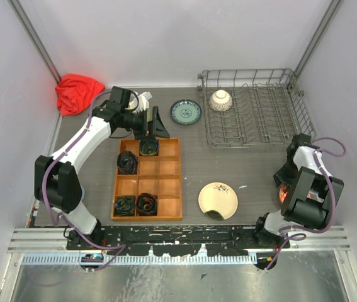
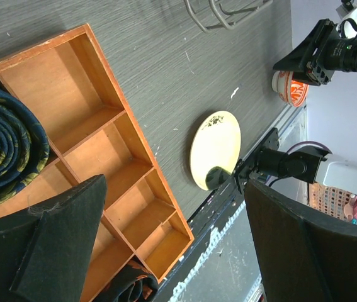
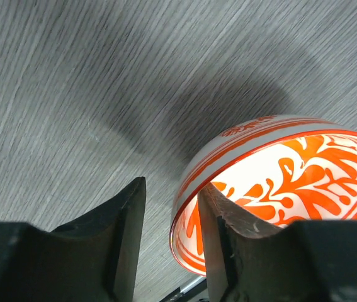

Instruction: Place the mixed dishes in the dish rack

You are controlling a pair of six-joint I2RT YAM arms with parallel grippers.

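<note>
The dish rack, a grey wire basket, stands at the back right with one cream-white bowl in its left corner. A small teal plate lies left of the rack. The cream plate lies near the front middle. At the right edge, a white-and-red bowl rests on the table. My right gripper straddles its rim, one finger inside the bowl and the other outside, a gap away from the wall. My left gripper hangs wide open and empty over the wooden tray.
An orange-brown wooden compartment tray with dark rolled cloths sits left of centre. A red cloth lies in the back left corner. Pale walls enclose the table, and a metal rail runs along the near edge.
</note>
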